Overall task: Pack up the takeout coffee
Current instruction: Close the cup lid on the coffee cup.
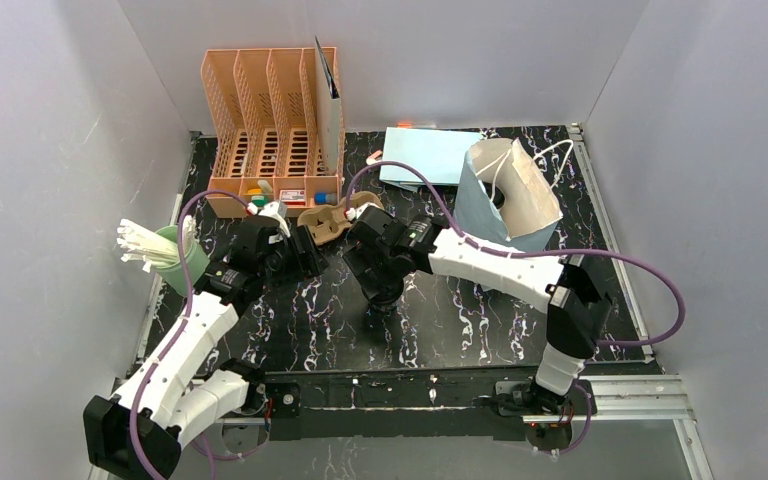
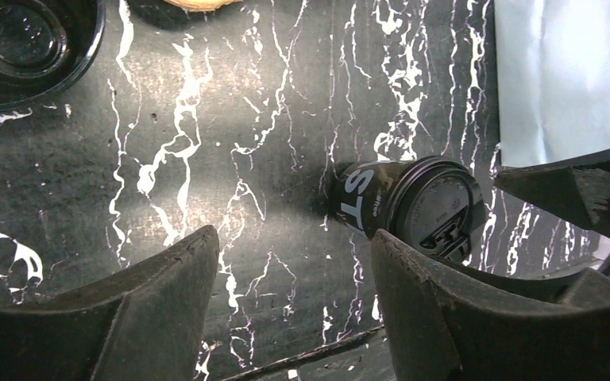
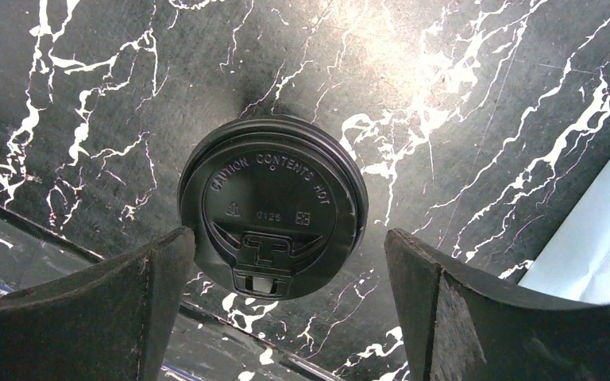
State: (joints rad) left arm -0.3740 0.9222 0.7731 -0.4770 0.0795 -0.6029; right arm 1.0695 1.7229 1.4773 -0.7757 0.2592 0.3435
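Note:
One takeout coffee cup [image 3: 274, 206], dark with a round black lid, stands upright on the marbled table just beyond my right gripper [image 3: 286, 254]. The jaws are wide open on either side of the lid's near edge and do not touch it. In the left wrist view the same cup [image 2: 409, 202] shows white lettering, off to the right of my open, empty left gripper [image 2: 294, 262]. A round black dish [image 2: 24, 40] sits at that view's upper left. From above, the right gripper hovers over the cup and the left gripper [image 1: 308, 255] is off to the cup's left.
The light-blue paper bag [image 1: 505, 195] stands open at the back right. A brown pulp carrier [image 1: 325, 220] lies behind the grippers. An orange desk organiser [image 1: 270, 130] fills the back left, and a green cup of white utensils [image 1: 172, 258] stands at the left edge.

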